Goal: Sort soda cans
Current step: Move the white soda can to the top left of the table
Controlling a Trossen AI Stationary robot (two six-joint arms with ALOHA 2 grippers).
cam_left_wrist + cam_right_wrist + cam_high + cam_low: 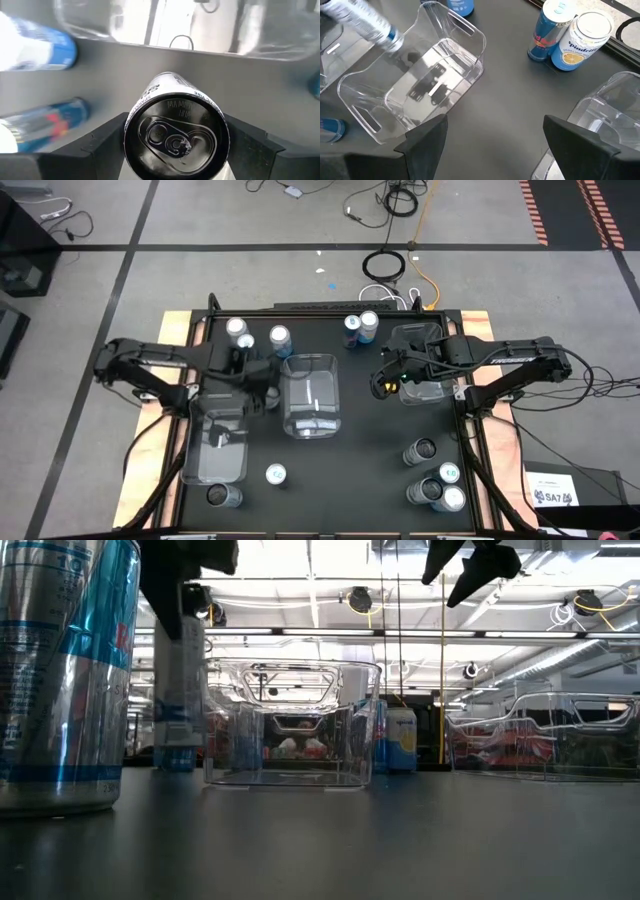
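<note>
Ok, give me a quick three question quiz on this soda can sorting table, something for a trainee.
1. How many clear plastic bins stand on the table?
2. True or false: the right claw is carrying a can.
3. Which claw is positioned at the silver can with the dark top? A, the left claw. B, the right claw.

Key: 1, three. 2, false, it is open and empty. 3, A.

Two dark, near-black jointed arms, slender links between bulkier rounded joints. Left gripper (175,145) with broad, matte black, angular wedge-shaped fingers (107,142). Right gripper (495,145) of the same flat-faced black build. Black cables trailing alongside the right arm (520,365).
</note>
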